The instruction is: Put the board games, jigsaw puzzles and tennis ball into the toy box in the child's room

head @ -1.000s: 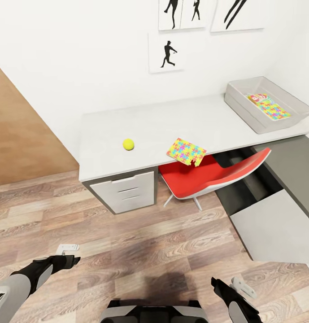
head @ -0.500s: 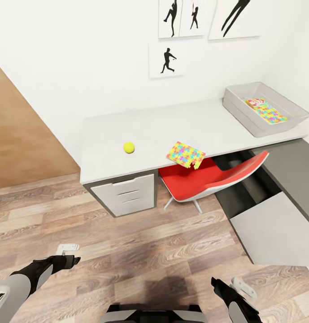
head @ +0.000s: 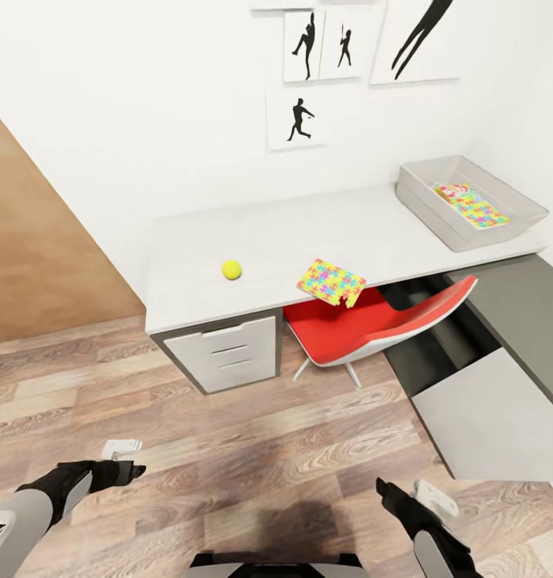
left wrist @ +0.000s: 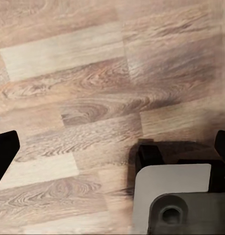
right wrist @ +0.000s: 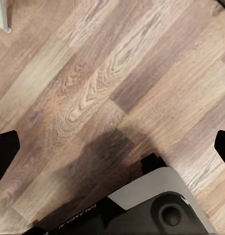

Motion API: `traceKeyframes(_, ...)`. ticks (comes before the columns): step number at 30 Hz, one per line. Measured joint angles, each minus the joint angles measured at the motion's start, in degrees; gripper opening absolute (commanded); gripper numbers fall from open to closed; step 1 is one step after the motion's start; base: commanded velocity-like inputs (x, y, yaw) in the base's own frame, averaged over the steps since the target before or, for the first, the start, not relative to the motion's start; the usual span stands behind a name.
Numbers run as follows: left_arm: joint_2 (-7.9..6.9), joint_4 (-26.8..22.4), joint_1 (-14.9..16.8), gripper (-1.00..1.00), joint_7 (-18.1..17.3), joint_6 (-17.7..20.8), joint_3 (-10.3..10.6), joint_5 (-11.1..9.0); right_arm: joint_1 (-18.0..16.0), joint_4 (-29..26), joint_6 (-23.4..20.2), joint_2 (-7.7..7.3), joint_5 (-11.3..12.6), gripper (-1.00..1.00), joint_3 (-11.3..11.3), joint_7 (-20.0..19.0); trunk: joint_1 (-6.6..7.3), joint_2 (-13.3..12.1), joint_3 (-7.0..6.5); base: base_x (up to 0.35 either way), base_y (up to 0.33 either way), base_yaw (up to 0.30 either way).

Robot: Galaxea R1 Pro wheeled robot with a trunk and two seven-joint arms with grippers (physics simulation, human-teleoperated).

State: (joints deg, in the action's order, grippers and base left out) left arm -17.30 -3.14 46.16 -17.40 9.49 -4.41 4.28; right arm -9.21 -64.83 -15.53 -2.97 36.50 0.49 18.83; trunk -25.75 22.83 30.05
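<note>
Both pincers are empty with jaws spread wide: the left pincer [head: 124,459] and the right pincer [head: 404,496] hang low over the wood-plank floor [head: 252,449], well short of the tabletop [head: 308,229], forearms angled forward and slightly inward beside the robot base. The wrist views confirm the spread, each showing dark fingertips at opposite frame edges with bare planks between. The step in hand appears to be transit toward the tabletop with nothing carried. On the tabletop, the tennis ball [head: 232,270] rests near the front edge above the white drawers [head: 226,357]. The jigsaw puzzle [head: 332,282] overhangs that front edge, above the red chair [head: 372,325]. The toy box [head: 469,202] sits at the tabletop's far right end, with colourful items already inside. The next move likely calls for closing the distance, then raising one arm to tabletop height over the ball or puzzle.
</note>
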Motion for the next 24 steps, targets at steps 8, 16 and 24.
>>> traceKeyframes(8,-0.81,-14.04,0.65,1.00,-27.43,17.67,0.08,0.27,1.03,-5.30,-20.96,-1.09,12.75,1.00,-3.45,-1.97,0.00,0.00,-0.77,0.000,0.000,0.000)
traceKeyframes(16,-1.63,-21.39,-0.08,1.00,-42.30,24.87,0.24,0.26,1.01,-3.07,-29.40,-5.73,20.30,1.00,-10.52,-12.25,0.00,-0.01,-1.53,0.000,0.000,0.000)
traceKeyframes(24,-3.20,-22.09,-0.21,1.00,-47.63,25.93,0.19,0.17,0.98,1.27,-33.00,-8.48,21.89,1.00,-11.61,-22.76,0.00,0.00,-2.29,0.000,0.000,0.000)
